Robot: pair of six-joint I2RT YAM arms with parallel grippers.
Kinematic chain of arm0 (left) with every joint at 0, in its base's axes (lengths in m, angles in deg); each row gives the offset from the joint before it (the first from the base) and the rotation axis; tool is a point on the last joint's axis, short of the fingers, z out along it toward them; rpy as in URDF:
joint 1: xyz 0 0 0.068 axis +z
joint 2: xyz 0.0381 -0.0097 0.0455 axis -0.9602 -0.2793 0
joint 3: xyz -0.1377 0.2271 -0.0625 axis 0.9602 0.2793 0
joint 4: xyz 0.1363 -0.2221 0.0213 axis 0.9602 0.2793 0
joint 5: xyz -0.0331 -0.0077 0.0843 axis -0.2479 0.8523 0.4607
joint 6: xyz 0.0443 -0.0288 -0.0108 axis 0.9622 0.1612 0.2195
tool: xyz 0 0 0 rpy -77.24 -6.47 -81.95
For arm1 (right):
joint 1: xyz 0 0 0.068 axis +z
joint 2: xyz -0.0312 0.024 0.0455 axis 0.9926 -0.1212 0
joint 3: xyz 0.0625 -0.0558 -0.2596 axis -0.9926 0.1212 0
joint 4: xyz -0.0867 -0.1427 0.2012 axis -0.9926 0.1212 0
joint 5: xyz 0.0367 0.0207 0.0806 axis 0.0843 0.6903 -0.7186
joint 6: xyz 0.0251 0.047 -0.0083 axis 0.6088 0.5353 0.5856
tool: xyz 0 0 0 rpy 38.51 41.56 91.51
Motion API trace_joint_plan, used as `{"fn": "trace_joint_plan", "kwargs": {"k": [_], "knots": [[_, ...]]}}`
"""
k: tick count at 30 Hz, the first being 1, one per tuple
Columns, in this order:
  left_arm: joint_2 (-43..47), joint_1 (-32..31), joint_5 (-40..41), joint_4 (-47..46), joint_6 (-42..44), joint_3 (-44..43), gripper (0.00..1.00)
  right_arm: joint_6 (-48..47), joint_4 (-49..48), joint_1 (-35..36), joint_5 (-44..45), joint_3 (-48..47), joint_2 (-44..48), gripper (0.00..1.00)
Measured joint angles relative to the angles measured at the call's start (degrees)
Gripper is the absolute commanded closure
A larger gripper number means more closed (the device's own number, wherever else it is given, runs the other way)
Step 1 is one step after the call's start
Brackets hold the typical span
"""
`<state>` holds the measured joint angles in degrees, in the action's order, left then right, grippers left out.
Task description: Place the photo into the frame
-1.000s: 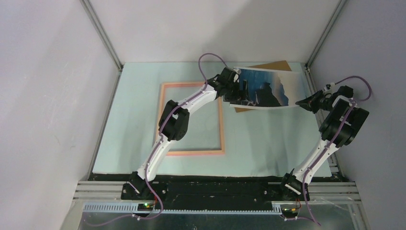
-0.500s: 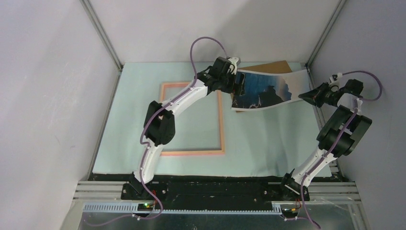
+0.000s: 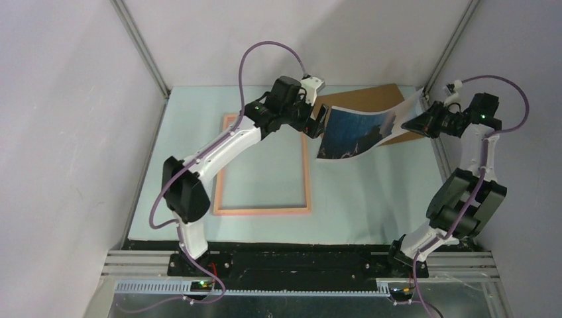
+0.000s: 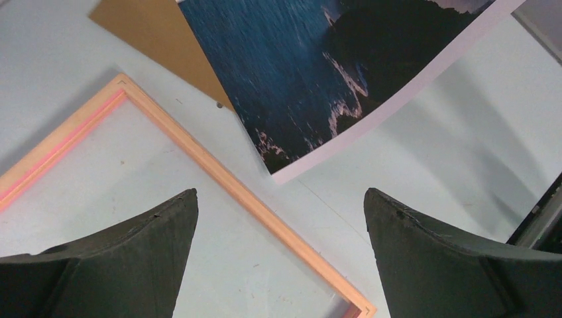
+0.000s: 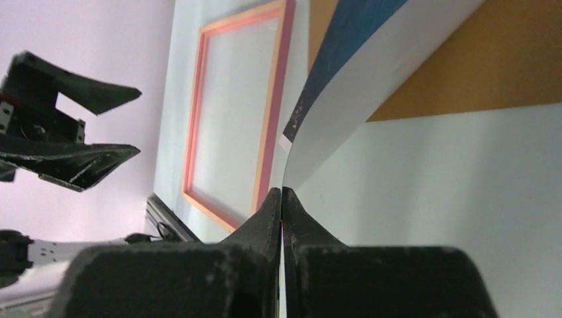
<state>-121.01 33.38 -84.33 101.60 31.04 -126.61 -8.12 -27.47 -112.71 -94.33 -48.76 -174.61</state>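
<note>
The photo (image 3: 354, 132), a blue seascape with a white border, hangs curved above the table. My right gripper (image 3: 407, 124) is shut on its right edge. In the right wrist view the jaws (image 5: 281, 193) pinch the white sheet (image 5: 371, 73) edge-on. My left gripper (image 3: 319, 122) stands open just left of the photo's free left edge, holding nothing. In the left wrist view its fingertips (image 4: 280, 199) straddle a rail of the frame, with the photo's corner (image 4: 298, 73) beyond them. The pink frame (image 3: 262, 211) lies flat at centre left; one rail (image 4: 219, 172) runs under the left gripper.
A brown backing board (image 3: 374, 95) lies flat at the back right, partly under the raised photo, and shows in both wrist views (image 4: 152, 33) (image 5: 477, 66). Grey walls and metal posts (image 3: 142, 50) enclose the pale table. A black rail (image 3: 298, 262) borders the near edge.
My left gripper has drawn back and risen beside the photo's left edge. My right gripper has lifted toward the back and slightly left, raising the photo's right edge so the sheet bends and hangs.
</note>
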Motion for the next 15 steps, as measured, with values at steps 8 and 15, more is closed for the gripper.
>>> {"fn": "trace_joint_plan", "kwargs": {"k": [8, 15], "knots": [[6.7, -0.1, 0.1, 0.1, 3.9, 5.0, 0.00, -9.3, 12.0, 5.9, 5.7, -9.0, 7.8, 1.00], [9.1, -0.1, -0.2, 0.2, 6.0, 5.7, 0.00, -16.5, 21.8, 9.3, 10.0, -18.3, 12.0, 1.00]]}}
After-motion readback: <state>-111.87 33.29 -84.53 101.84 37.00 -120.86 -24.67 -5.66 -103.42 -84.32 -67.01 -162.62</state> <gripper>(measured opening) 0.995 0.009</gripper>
